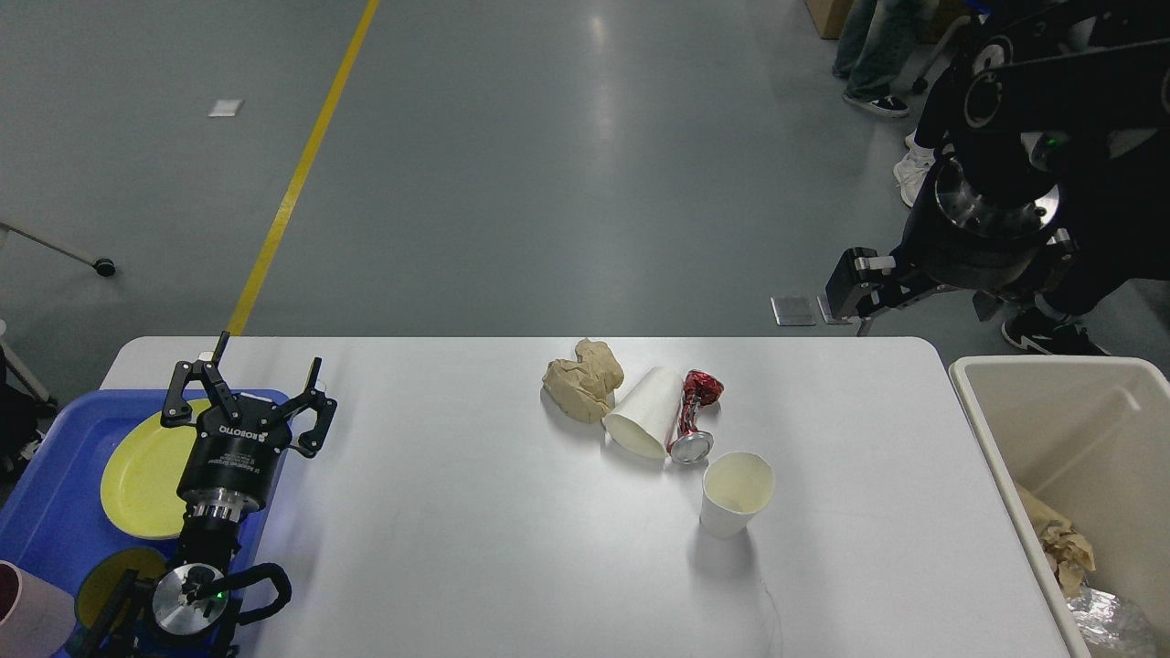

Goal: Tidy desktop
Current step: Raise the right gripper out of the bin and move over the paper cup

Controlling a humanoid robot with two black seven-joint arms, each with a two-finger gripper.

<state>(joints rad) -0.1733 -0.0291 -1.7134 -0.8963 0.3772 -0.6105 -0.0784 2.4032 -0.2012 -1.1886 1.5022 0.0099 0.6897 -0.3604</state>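
The desktop point(439, 512) fills the lower middle of the head view, with a blue tray point(55, 512) at its left end and a beige bin point(1024, 402) at its right end, an arrangement that reads as dishes to one side and rubbish to the other. Four items of litter sit clustered near the table's centre: a crumpled paper wad point(582, 378), a tipped paper cup point(643, 412) touching a crushed red can point(692, 416), and an upright paper cup point(736, 493) just beside the can. The left gripper point(245, 400) hangs over the tray's inner edge, above a yellow plate point(146, 471), fingers spread and holding nothing. The right gripper point(859, 283) is raised beyond the far right corner of the table; its fingers are parted. The litter lies well apart from both.
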